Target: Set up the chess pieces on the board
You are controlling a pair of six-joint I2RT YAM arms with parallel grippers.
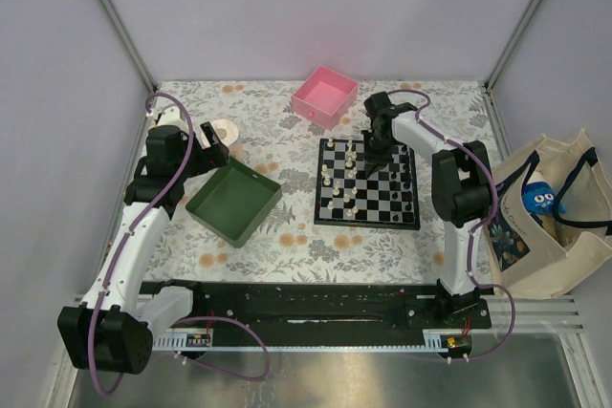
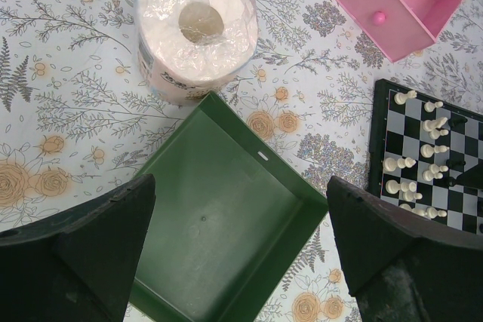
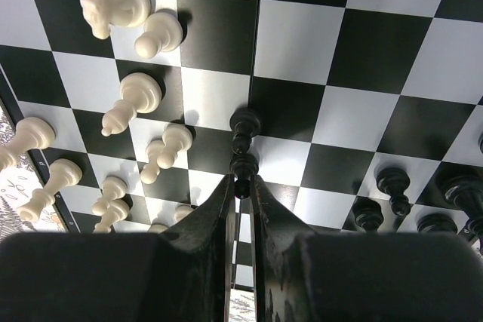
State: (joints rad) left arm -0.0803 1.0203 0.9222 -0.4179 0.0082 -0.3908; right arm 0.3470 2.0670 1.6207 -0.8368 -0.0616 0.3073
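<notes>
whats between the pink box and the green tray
Nothing but bare floral tablecloth between the pink box and the green tray; the left wrist view shows it, and the paper roll sits off to one side.

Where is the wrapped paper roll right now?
The paper roll sits left-rear on the table in the top external view, just behind the green tray, left of the pink box.
</notes>
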